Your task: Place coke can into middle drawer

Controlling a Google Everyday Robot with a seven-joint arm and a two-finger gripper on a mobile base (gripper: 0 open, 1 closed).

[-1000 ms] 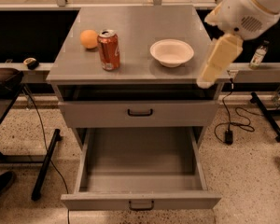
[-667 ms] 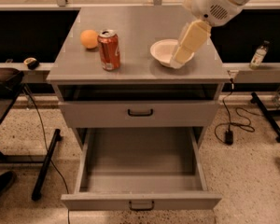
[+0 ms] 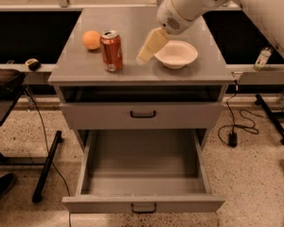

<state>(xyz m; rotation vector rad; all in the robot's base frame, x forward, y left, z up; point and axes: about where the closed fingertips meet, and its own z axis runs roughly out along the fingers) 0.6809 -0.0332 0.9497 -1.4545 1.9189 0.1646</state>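
Presently, tool (image 3: 144,57) hovers between coke can (image 3: 112,51) and bowl (image 3: 176,54).

The gripper (image 3: 143,58) hangs over the grey cabinet top (image 3: 132,22), and the other things are placed from it. A white bowl (image 3: 176,54) stands just beside it, to the right. An orange (image 3: 91,39) lies further to the left, apart from it. Below the gripper is a closed drawer front (image 3: 104,116) with a black handle (image 3: 143,114). Far to the right a small bottle (image 3: 262,58) stands on a ledge. Lower right, a black plug (image 3: 233,138) with its cable lies on the speckled floor (image 3: 255,174).
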